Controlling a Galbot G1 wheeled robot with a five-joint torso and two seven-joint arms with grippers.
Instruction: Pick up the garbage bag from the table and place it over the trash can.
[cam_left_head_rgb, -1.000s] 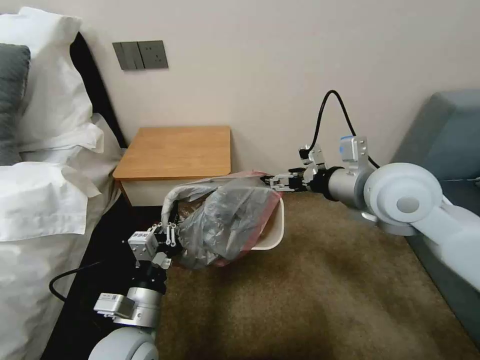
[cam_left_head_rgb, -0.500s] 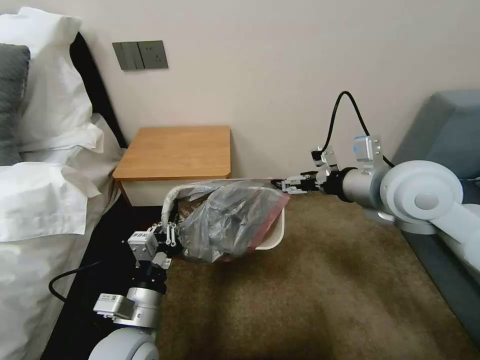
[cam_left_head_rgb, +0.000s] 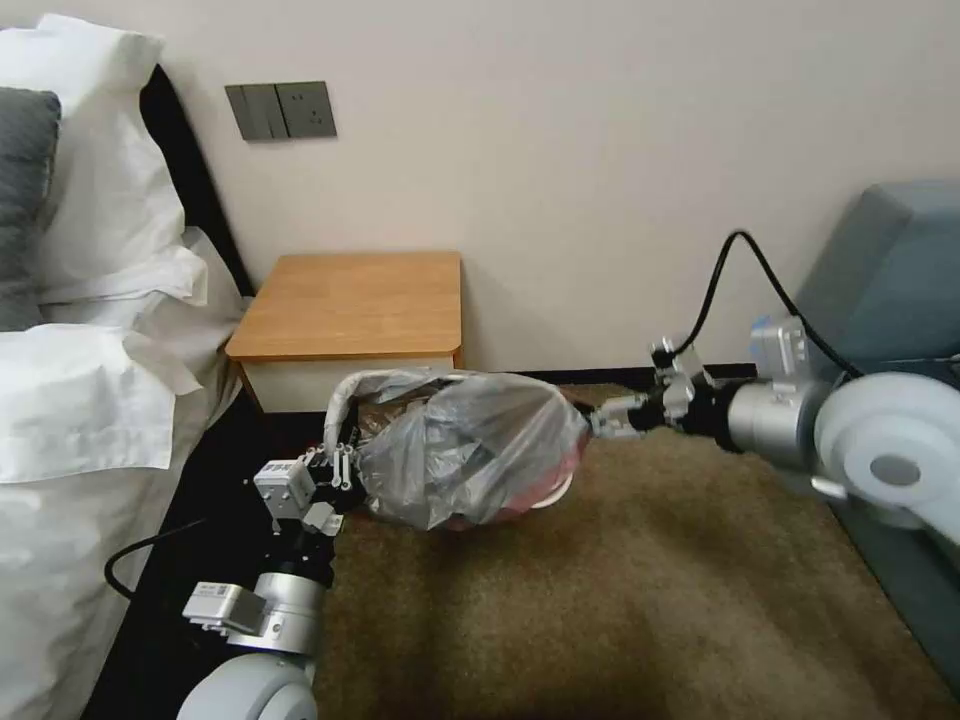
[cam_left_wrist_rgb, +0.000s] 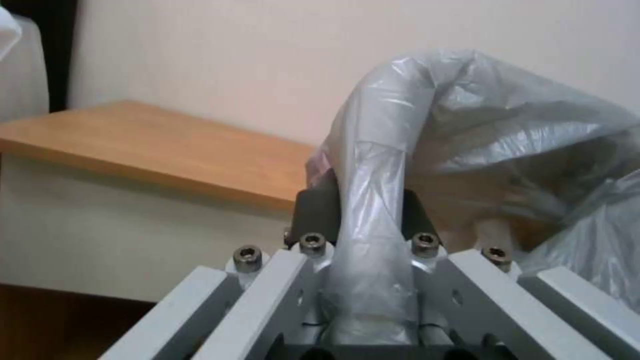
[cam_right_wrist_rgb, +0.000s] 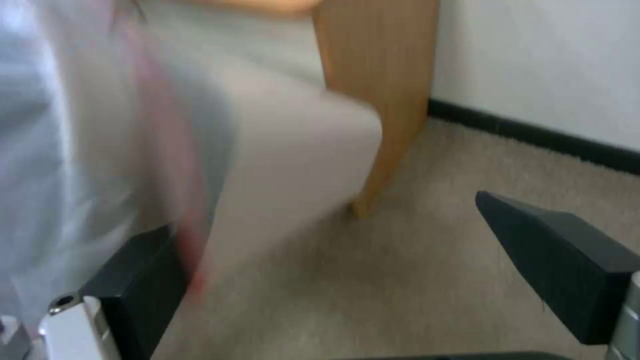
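Left gripper (cam_left_head_rgb: 338, 478) at seven o'clock stays clamped on the garbage bag (cam_left_head_rgb: 470, 450). Bag now drapes over nearly the whole trash can (cam_left_head_rgb: 553, 490). Right gripper (cam_left_head_rgb: 600, 420), three o'clock, has released, fingers wide, and pulled back. Table (cam_left_head_rgb: 350, 300) sits behind at twelve.

We are looking at a plain, pale wall (cam_left_head_rgb: 600, 150) with a grey switch and socket plate (cam_left_head_rgb: 280, 109) on it. A black strip (cam_left_head_rgb: 620, 376) is running along the bottom of the wall. Brown carpet (cam_left_head_rgb: 620, 600) is covering the floor. White pillows (cam_left_head_rgb: 90, 300) are lying on a bed on the left, and a grey-blue sofa (cam_left_head_rgb: 890, 270) is sitting on the right.
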